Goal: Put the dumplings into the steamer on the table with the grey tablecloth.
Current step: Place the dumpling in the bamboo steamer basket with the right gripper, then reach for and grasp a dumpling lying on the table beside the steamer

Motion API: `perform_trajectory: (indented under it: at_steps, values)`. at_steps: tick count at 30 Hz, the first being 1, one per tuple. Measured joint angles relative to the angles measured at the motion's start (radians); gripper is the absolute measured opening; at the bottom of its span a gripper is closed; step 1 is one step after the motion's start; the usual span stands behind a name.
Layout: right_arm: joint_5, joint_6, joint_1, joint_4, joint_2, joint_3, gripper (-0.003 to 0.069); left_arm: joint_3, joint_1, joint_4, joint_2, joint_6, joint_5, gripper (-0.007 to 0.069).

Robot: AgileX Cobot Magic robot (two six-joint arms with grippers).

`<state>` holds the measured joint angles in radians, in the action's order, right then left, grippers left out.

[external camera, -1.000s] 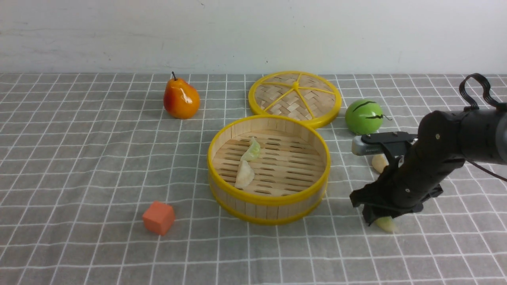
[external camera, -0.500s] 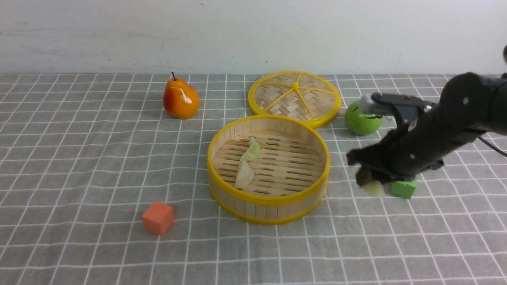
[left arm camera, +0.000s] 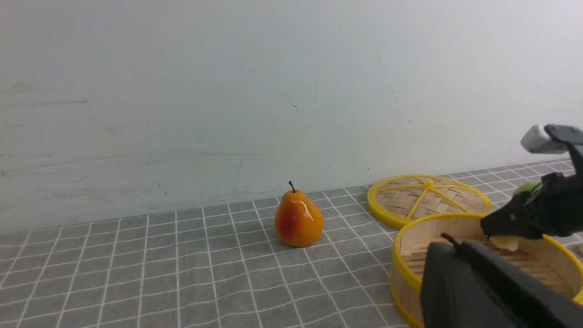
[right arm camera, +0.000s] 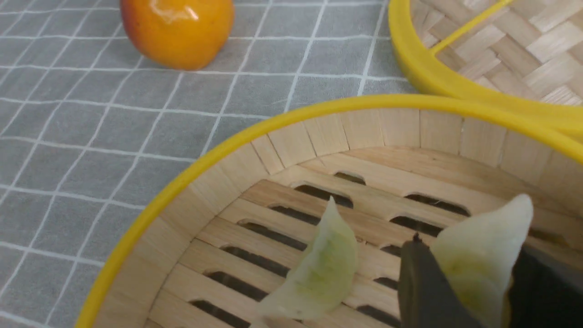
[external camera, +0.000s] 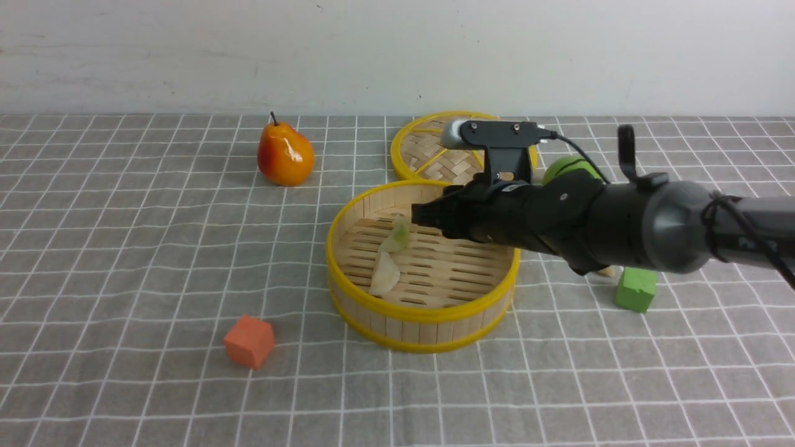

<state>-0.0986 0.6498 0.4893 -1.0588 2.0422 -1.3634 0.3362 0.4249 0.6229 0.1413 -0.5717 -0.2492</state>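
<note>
My left gripper [left arm camera: 448, 250] shows as a dark wedge with its jaws closed, its tip in front of the steamer [left arm camera: 404, 291]. Just past that tip I see the right gripper [left arm camera: 495, 231] over the steamer, pinching a pale dumpling [left arm camera: 503, 242]. Beyond my jaws lies the lid [left arm camera: 428, 200]. Well off to their side the pear [left arm camera: 298, 221] stands on the grey cloth [left arm camera: 182, 273].

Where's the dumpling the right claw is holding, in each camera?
Front: hidden behind the right claw, over the steamer.
Left wrist: dumpling shows pale under the claw tip.
Right wrist: dumpling pinched between the fingers, above the steamer floor.
Shared landmark: the pear.
</note>
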Motion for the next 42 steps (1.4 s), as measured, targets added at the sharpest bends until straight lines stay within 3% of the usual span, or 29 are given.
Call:
perform_trajectory:
  at_steps: [6, 13, 16, 21, 27, 34, 38, 42]
  values:
    - [0.045, 0.013, -0.001, -0.05, 0.065, -0.068, 0.0211, 0.0, 0.0, 0.007, 0.0, -0.002, -0.006, -0.0014]
    - [0.055, 0.014, -0.003, -0.073, 0.066, -0.068, 0.0366, 0.0, 0.0, 0.011, 0.0, -0.002, -0.016, -0.0014]
    - [0.056, 0.014, -0.007, -0.08, 0.066, -0.068, 0.0398, 0.0, 0.0, 0.019, 0.0, -0.002, -0.015, -0.0014]
    - [0.06, 0.014, -0.031, -0.087, 0.064, -0.067, 0.0407, 0.0, 0.0, 0.022, 0.0, -0.002, -0.015, -0.0014]
    - [0.235, 0.014, -0.103, -0.088, -0.03, -0.063, 0.0408, 0.0, 0.0, 0.022, 0.0, -0.003, -0.016, -0.0014]
    - [0.569, 0.015, -0.279, 0.066, -0.22, -0.066, 0.0408, 0.0, 0.0, 0.023, 0.0, -0.003, -0.033, -0.0014]
    - [0.732, 0.014, -0.376, 0.233, -0.235, -0.066, 0.0408, 0.0, 0.0, 0.023, 0.0, -0.01, -0.038, -0.0014]
    - [0.803, 0.014, -0.419, 0.338, -0.217, -0.065, 0.0407, -0.001, 0.0, 0.023, 0.0, -0.057, -0.038, -0.0013]
